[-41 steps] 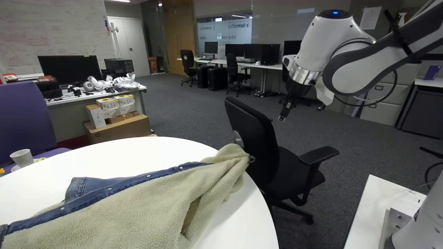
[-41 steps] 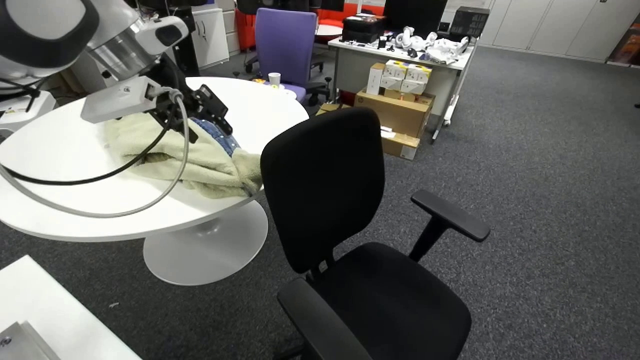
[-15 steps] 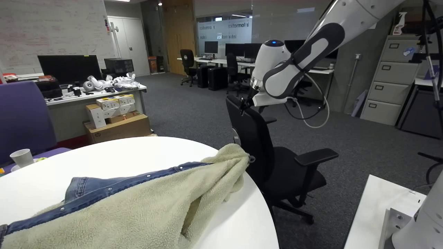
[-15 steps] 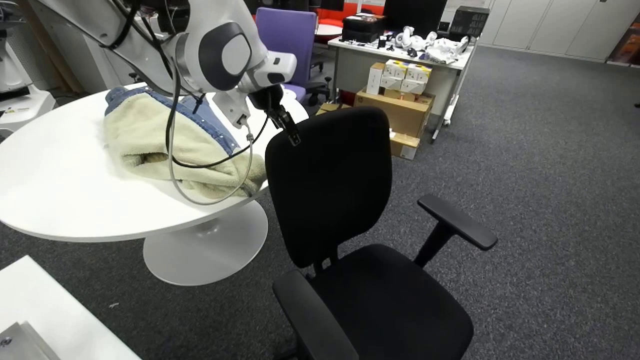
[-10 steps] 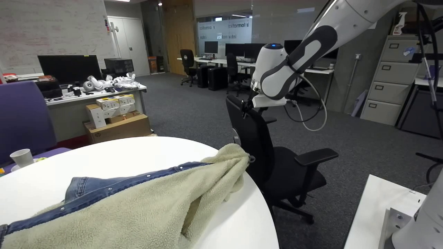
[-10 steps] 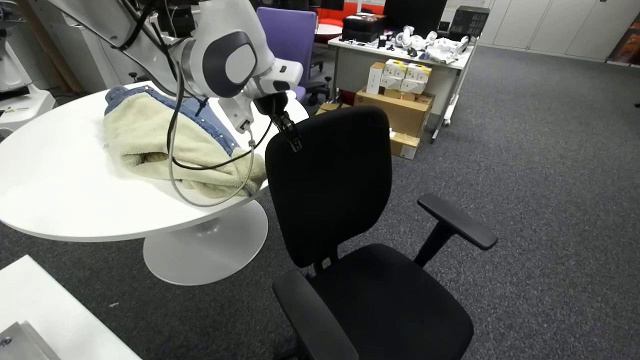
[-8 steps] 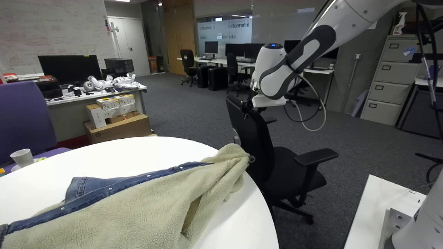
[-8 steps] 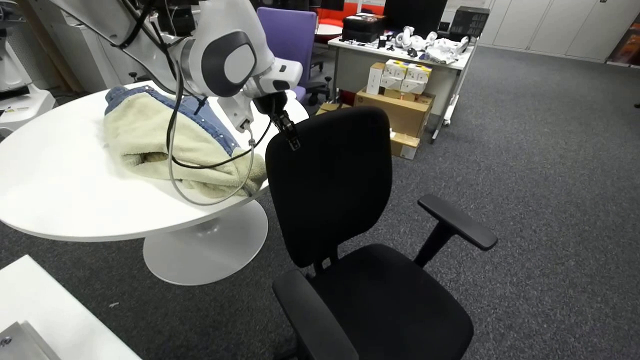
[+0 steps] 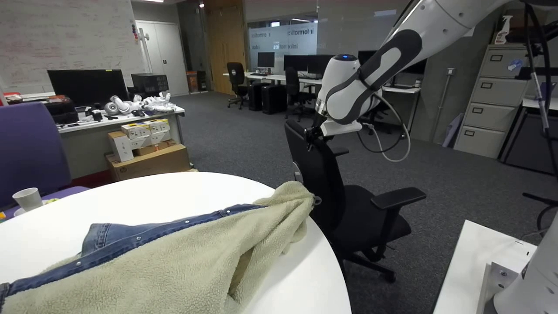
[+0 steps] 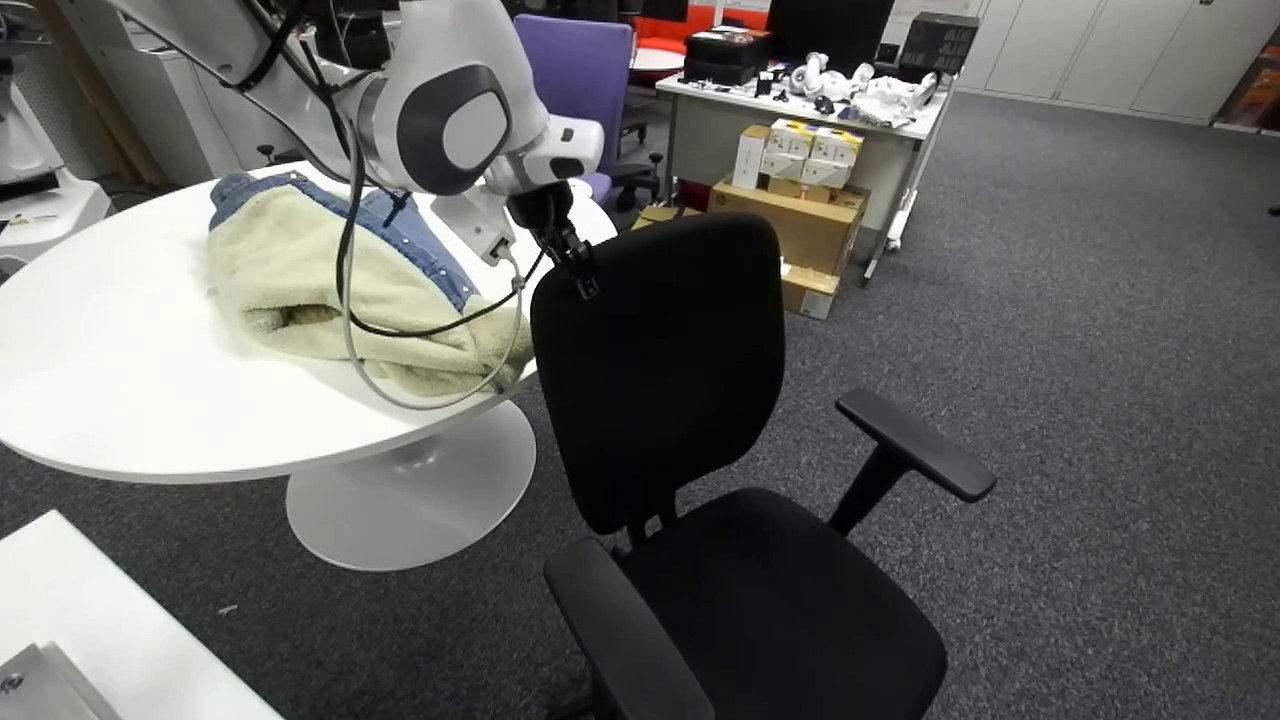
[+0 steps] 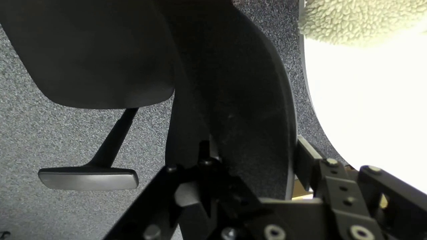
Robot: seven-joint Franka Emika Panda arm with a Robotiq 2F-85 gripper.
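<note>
Pale fleece and blue denim mark the jacket [image 10: 280, 255], at left in an exterior view, laid on the white table [image 10: 120, 380]. Its long axis runs from far left to near right, ending at the rim beside the black chair [image 10: 780, 610]; the wrist view shows a strip of floor between table and chair. Next to the right comes the arm [image 10: 445, 50], the only one, slanting down to its gripper [image 11: 253, 155], which meets the chair's backrest [image 10: 670, 370] at the top, left of the middle. Key relation — the backrest lies under the palm and between the fingers [image 11: 308, 163], one on the table side, one on the seat side. Its top edge runs from near left to far right, and the jaws span its thickness, not its length. They stand part-way apart with the padding filling the gap, to all appearance a hold on the backrest — though the seat-side finger is dark against dark cloth and its contact is hard to trace. Farther right, cardboard boxes [image 10: 815, 230] stand well apart at the far side; the seat is low and near, and the armrest [image 10: 915, 443] lies rightmost.
</note>
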